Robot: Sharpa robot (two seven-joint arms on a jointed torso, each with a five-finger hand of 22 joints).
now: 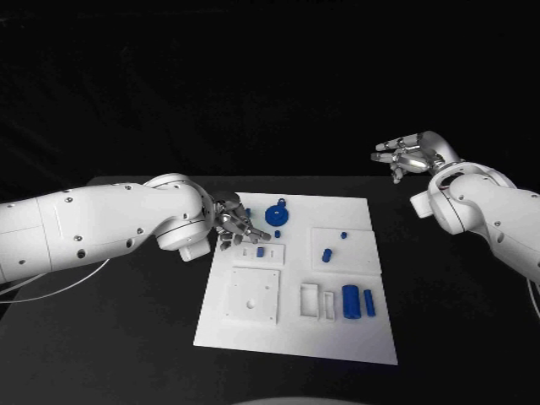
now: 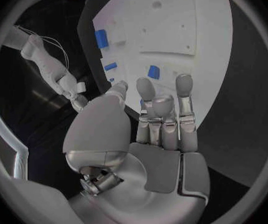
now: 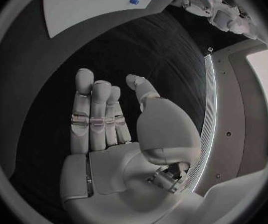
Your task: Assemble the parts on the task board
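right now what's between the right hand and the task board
Only bare black table, going by the head view: the right hand hangs open beyond the task board's far right corner, nothing lying between them.

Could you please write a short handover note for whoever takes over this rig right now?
Left hand: empty, fingers apart, at the task board's left edge near its far corner, beside the round blue part.
Right hand: empty, fingers loosely apart, off the board past its far right corner.
Parts: round blue part near the far edge; small blue pieces mid-board; two blue pieces lying flat near the right edge, close to the robot.
Done: cannot tell which parts are seated.
Left: neither hand holds a part; the left hand looks best placed to pick one up.
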